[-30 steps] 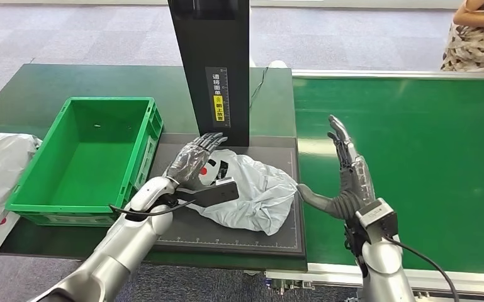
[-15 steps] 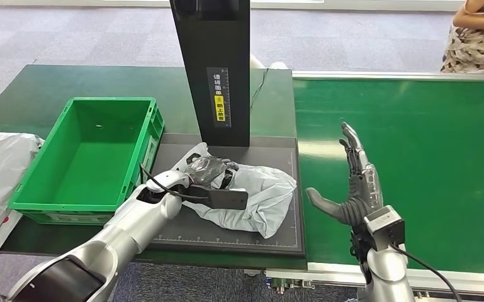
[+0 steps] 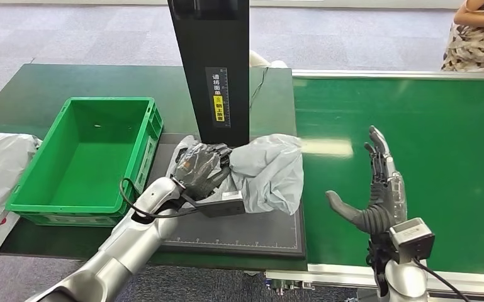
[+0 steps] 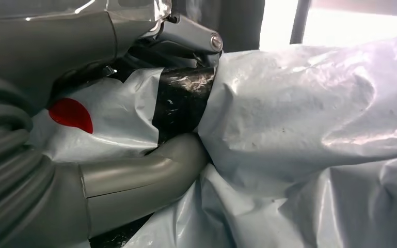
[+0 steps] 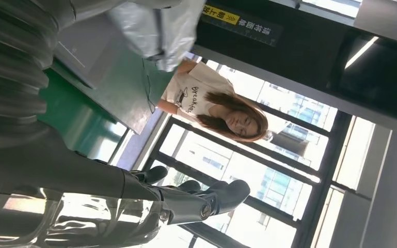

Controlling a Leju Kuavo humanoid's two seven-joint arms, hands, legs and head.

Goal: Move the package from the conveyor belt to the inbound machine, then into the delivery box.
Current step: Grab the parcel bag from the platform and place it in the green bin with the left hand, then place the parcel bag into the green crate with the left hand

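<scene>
Crate (image 3: 85, 157), green, sits at nine o'clock of the dark scanning pad (image 3: 239, 229). Left hand (image 3: 200, 167) grips the grey package (image 3: 270, 173), bunched above the pad under the black inbound machine column (image 3: 213, 69). At three o'clock, over the conveyor belt (image 3: 428, 126), the right hand (image 3: 374, 201) stands with fingers spread, holding nothing.

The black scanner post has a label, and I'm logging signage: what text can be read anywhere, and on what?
Label on the black post: a column of white Chinese characters above a yellow strip; it reads 请将面单朝上放置.
Person's white shirt in the right wrist view: "Breakfast", upside down.
Grey package: red and black marks, no readable words.
</scene>
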